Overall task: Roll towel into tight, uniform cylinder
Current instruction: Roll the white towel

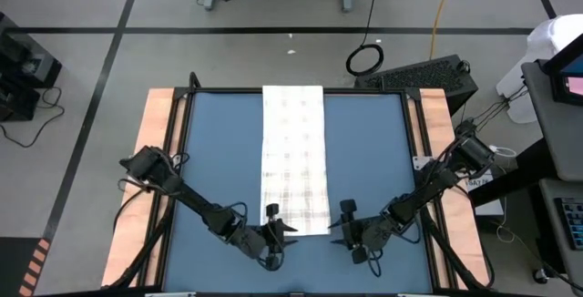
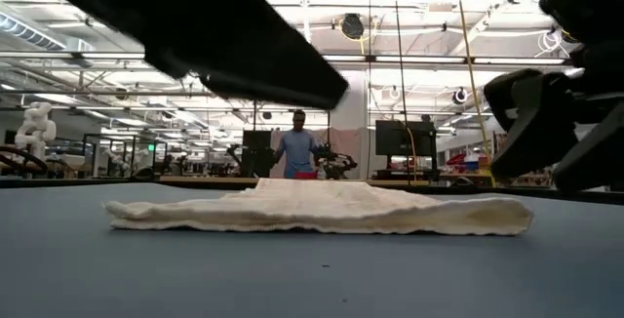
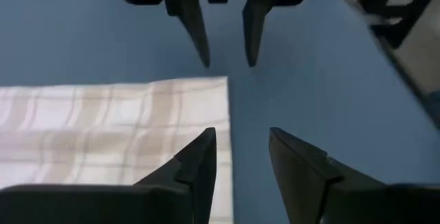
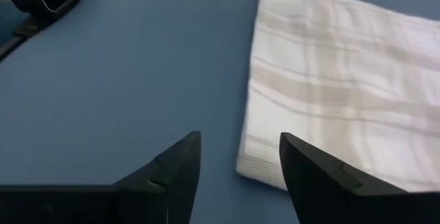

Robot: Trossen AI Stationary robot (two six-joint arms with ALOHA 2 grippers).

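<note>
Towel (image 1: 293,156) lies flat down the blue mat (image 1: 214,151), left gripper (image 1: 276,229) and right gripper (image 1: 348,229) both open, empty at its near corners: pinch evenly, roll straight, I'd say.

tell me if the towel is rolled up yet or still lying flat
Flat, not rolled. The towel lies as a long strip on the blue mat, and the low view shows only a low, slightly rumpled layer.

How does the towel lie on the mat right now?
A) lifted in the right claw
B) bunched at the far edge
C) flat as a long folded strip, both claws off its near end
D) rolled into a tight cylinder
C: the towel lies flat as a long strip on the blue mat, the left claw and right claw flanking its near end, empty.
</note>
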